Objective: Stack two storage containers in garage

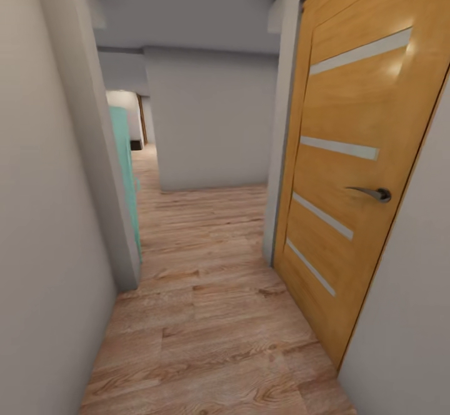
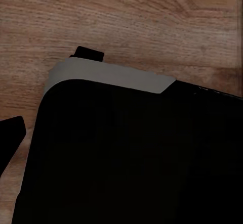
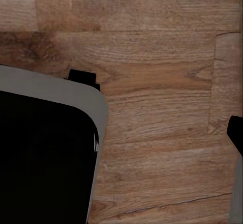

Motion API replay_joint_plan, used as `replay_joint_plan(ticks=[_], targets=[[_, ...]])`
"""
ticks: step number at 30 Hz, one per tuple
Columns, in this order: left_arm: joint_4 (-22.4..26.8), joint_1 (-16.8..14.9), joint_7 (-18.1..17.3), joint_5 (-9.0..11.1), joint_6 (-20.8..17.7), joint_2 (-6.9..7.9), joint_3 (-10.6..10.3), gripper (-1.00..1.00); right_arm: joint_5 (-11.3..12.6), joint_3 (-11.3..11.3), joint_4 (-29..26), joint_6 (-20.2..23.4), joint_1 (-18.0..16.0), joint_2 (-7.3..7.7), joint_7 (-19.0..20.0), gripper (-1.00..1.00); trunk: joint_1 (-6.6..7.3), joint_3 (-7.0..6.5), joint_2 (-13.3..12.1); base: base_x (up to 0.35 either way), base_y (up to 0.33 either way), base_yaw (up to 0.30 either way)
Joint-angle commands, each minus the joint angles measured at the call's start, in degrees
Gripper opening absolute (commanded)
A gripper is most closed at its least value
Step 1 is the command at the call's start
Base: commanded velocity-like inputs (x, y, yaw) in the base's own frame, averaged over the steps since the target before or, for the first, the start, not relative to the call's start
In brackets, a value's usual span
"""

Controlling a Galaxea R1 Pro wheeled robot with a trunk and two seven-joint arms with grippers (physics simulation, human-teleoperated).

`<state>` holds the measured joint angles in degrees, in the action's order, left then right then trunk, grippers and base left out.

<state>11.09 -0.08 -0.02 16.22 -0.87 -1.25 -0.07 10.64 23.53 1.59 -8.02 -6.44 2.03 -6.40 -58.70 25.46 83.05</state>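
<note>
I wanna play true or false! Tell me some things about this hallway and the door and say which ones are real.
1. The floor is light wood planks. True.
2. The wooden door is on the left side of the head view. False: it stands on the right.
3. The door has a metal handle. True.
4. The door is painted blue. False: it is orange-brown wood with pale strips.
5. A turquoise thing peeks out past the left wall corner. True.

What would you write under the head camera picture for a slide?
Hallway with wood plank floor: wooden door with frosted strips at right, teal panel past the left wall corner, grey walls ahead.
</note>
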Motion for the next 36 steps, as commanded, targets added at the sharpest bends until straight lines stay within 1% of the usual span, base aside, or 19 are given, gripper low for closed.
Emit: replay_joint_plan(ticks=[1,9,20,36], targets=[[0.1,0.0,0.0,0.4,-0.1,0.0,0.0,1.0,0.5,0.5,0.2,-0.3,-0.1,-0.04,0.0,1.0,-0.03,0.06,0.0,0.326,0.0,0.0],[0.3,0.0,0.0,0.4,-0.1,0.27,-0.1,1.0,0.2,0.6,0.2,-0.5,-0.1,-0.18,0.0,1.0,-0.03,0.06,0.0,0.326,0.0,0.01],[0.3,0.0,0.0,0.4,-0.1,0.22,-0.1,1.0,0.3,0.8,0.2,-0.5,-0.1,-0.06,0.0,1.0,-0.03,0.06,0.0,0.326,0.0,0.203],[0.3,0.0,-0.1,0.5,0.1,-0.07,-0.1,1.0,-0.1,1.1,0.1,-0.8,-0.1,-0.02,0.0,1.0,-0.03,0.06,0.0,0.327,0.0,0.013]])
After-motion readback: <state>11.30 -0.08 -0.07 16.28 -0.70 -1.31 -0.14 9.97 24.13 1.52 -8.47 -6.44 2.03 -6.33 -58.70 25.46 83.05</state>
